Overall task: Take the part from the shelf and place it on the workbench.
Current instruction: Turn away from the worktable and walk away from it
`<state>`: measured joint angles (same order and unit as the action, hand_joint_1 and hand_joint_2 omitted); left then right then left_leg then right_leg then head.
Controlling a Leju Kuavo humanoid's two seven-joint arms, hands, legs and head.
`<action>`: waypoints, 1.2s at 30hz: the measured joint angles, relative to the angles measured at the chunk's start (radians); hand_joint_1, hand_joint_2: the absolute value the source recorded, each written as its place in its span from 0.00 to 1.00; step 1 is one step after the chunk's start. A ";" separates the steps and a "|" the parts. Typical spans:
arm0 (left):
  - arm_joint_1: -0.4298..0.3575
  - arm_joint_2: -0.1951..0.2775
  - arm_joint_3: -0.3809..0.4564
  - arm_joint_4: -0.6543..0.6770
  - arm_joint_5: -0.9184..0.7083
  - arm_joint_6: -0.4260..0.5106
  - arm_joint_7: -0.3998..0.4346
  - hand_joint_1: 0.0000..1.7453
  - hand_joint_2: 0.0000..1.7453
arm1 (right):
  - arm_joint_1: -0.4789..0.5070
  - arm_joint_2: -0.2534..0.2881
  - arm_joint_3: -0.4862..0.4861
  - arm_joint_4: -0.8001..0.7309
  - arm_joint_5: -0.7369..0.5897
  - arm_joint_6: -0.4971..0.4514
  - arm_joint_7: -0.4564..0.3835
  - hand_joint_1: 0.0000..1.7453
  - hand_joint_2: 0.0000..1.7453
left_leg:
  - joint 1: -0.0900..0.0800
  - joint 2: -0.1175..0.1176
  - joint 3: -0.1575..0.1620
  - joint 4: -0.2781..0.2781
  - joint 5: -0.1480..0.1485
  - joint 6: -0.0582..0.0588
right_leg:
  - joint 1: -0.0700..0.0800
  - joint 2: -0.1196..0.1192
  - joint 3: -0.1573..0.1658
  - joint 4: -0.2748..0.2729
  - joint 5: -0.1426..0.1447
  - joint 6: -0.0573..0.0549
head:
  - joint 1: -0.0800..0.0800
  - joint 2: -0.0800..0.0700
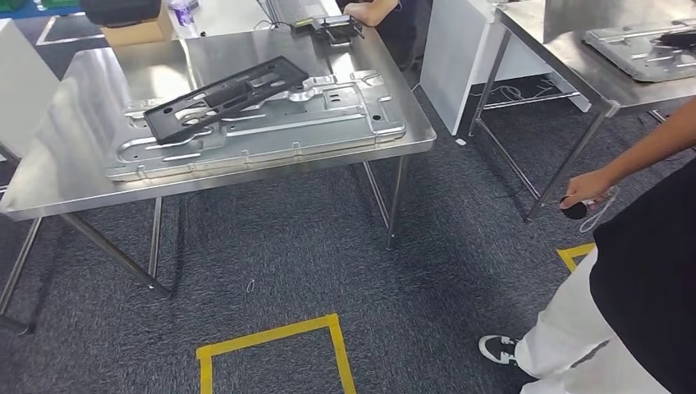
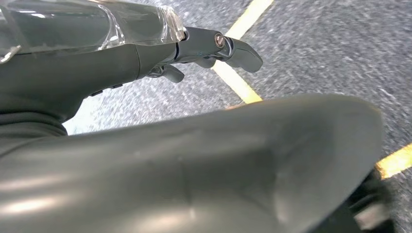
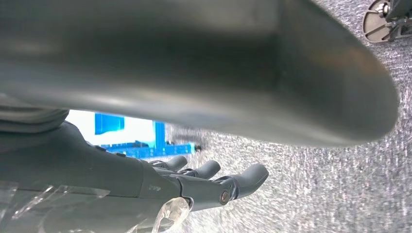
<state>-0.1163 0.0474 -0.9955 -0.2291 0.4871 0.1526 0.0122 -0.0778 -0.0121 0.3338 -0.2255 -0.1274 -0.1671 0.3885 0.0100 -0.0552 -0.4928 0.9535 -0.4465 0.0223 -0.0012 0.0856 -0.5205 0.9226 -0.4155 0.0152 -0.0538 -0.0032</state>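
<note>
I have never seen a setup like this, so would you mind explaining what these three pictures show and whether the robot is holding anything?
They come from a two-legged humanoid robot with two arms ending in many-fingered hands. The wide picture is from its head, looking down at a steel workbench. On it lies a large pressed metal panel with a black frame part resting on top. A person in white trousers stands at the right, and another person's hand is at the far edge of the workbench.

The other two pictures come from cameras at the wrists, with both arms hanging over grey carpet. The left hand and the right hand hold nothing; their fingers are loosely extended.
</note>
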 joint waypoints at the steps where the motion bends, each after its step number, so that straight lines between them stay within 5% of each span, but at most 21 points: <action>1: 0.000 0.000 0.000 0.000 0.000 0.000 0.000 0.00 0.00 | 0.000 0.000 0.000 0.000 -0.001 -0.002 -0.001 0.00 0.00 | 0.000 -0.013 0.007 -0.023 0.005 0.004 | 0.001 0.009 -0.005 0.002 0.002 0.005 | 0.000 0.000; 3: 0.000 0.000 0.000 0.000 0.001 0.000 0.000 0.00 0.00 | 0.001 -0.001 0.000 0.001 -0.002 -0.006 -0.003 0.00 0.00 | -0.003 -0.003 0.005 -0.026 0.007 0.017 | -0.001 0.027 -0.015 0.002 0.007 0.018 | 0.001 0.000; 5: -0.002 0.000 0.000 0.000 0.005 -0.002 0.001 0.00 0.00 | 0.004 -0.002 0.000 0.004 -0.002 -0.010 -0.003 0.00 0.00 | -0.003 0.017 0.003 -0.029 0.013 0.032 | -0.003 0.006 -0.030 0.029 -0.010 0.028 | 0.003 0.000; 7: -0.002 0.002 0.000 0.000 0.012 -0.005 0.010 0.00 0.00 | 0.002 -0.002 0.000 0.006 0.001 -0.014 -0.002 0.00 0.00 | -0.004 0.042 0.001 -0.032 0.017 0.043 | -0.005 -0.046 -0.080 0.137 -0.074 0.035 | 0.005 0.000; 9: 0.001 0.003 0.000 0.000 0.020 -0.009 0.019 0.00 0.00 | 0.001 -0.001 0.000 0.007 0.007 -0.016 -0.001 0.00 0.00 | -0.008 0.068 -0.004 -0.031 0.018 0.047 | -0.007 -0.071 -0.147 0.285 -0.142 0.042 | 0.006 0.000; 11: 0.003 0.003 0.000 0.000 0.022 -0.011 0.025 0.00 0.00 | 0.001 -0.001 0.000 0.007 0.014 -0.017 -0.003 0.00 0.00 | -0.011 0.094 -0.006 -0.031 0.018 0.047 | -0.009 -0.076 -0.161 0.328 -0.146 0.044 | 0.006 0.000; 13: 0.001 0.003 0.000 0.000 0.022 -0.012 0.028 0.00 0.00 | 0.002 -0.002 0.000 0.008 0.020 -0.018 -0.009 0.00 0.00 | -0.013 0.117 -0.004 -0.031 0.018 0.046 | -0.008 -0.093 -0.090 0.208 -0.086 0.040 | 0.006 0.000; 15: 0.000 0.003 0.000 0.000 0.021 -0.010 0.025 0.00 0.00 | -0.001 -0.002 0.000 0.008 0.022 -0.018 -0.017 0.00 0.00 | -0.018 0.136 -0.001 -0.029 0.016 0.041 | -0.002 -0.137 -0.010 0.060 -0.039 0.031 | 0.006 0.000; 17: -0.001 0.003 0.000 0.000 0.020 -0.007 0.017 0.00 0.00 | -0.003 -0.002 0.000 0.008 0.022 -0.018 -0.023 0.00 0.00 | -0.022 0.153 0.000 -0.027 0.014 0.033 | 0.005 -0.153 0.012 0.009 -0.030 0.020 | 0.005 0.000; 19: -0.002 0.003 0.000 0.000 0.018 -0.006 0.010 0.00 0.00 | -0.001 -0.001 0.000 0.008 0.022 -0.018 -0.025 0.00 0.00 | -0.021 0.166 0.001 -0.025 0.011 0.023 | 0.005 -0.131 0.007 0.007 -0.024 0.009 | 0.004 0.000; 21: -0.004 0.003 0.000 0.000 0.013 -0.005 0.003 0.00 0.00 | 0.000 0.000 0.000 0.008 0.020 -0.016 -0.024 0.00 0.00 | -0.016 0.138 -0.013 0.013 -0.019 0.011 | 0.002 -0.113 0.006 0.002 -0.016 -0.004 | 0.003 0.000; 24: 0.001 0.002 -0.001 0.000 0.004 -0.004 -0.003 0.00 0.00 | -0.003 0.000 0.000 0.008 0.018 -0.019 -0.020 0.00 0.00 | -0.008 0.074 -0.101 0.218 -0.125 0.000 | 0.000 -0.082 -0.003 0.001 -0.007 -0.016 | 0.001 0.000; 26: 0.004 0.002 -0.002 0.000 0.000 -0.004 -0.003 0.00 0.00 | -0.002 0.000 0.000 0.008 0.020 -0.022 -0.023 0.00 0.00 | -0.006 0.066 -0.142 0.306 -0.148 -0.002 | 0.000 -0.054 -0.007 0.002 -0.003 -0.016 | 0.001 0.000; 28: 0.003 0.002 -0.002 0.000 -0.002 -0.004 -0.003 0.00 0.00 | -0.001 0.000 0.001 0.008 0.026 -0.020 -0.026 0.00 0.00 | -0.005 0.058 -0.106 0.228 -0.095 0.001 | 0.000 -0.026 -0.008 0.002 0.000 -0.012 | 0.001 0.000; 30: 0.002 0.002 -0.002 0.000 -0.003 -0.004 -0.003 0.00 0.00 | -0.002 0.000 0.002 0.008 0.031 -0.013 -0.027 0.00 0.00 | -0.002 0.015 -0.033 0.068 -0.023 0.006 | 0.001 -0.002 -0.009 0.005 0.002 -0.006 | 0.001 0.000; 32: 0.000 0.002 -0.003 0.000 -0.003 -0.005 -0.003 0.00 0.00 | -0.003 -0.001 0.002 0.008 0.032 -0.004 -0.027 0.00 0.00 | -0.001 -0.017 0.001 -0.015 0.006 0.011 | 0.003 0.018 -0.016 0.008 0.005 0.002 | 0.001 0.000; 34: 0.000 0.000 -0.005 0.000 -0.004 -0.006 -0.003 0.00 0.00 | -0.002 -0.003 0.002 0.009 0.032 0.000 -0.027 0.00 0.00 | -0.004 -0.004 -0.001 -0.021 0.009 0.019 | 0.001 0.037 -0.024 0.009 0.009 0.014 | 0.002 0.000; 36: -0.002 -0.002 -0.007 0.000 -0.004 -0.006 -0.002 0.00 0.00 | 0.000 -0.006 0.002 0.009 0.031 0.004 -0.029 0.00 0.00 | -0.005 0.017 -0.001 -0.025 0.016 0.032 | -0.001 0.018 -0.039 0.034 -0.006 0.023 | 0.003 0.000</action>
<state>-0.1182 0.0454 -1.0022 -0.2289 0.4835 0.1466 0.0106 -0.0775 -0.0177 0.3359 -0.2161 -0.0960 -0.1627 0.3597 0.0052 -0.0378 -0.4939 0.9281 -0.4310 0.0538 -0.0023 0.1040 -0.5598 0.9568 -0.4219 0.0384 -0.0510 -0.0032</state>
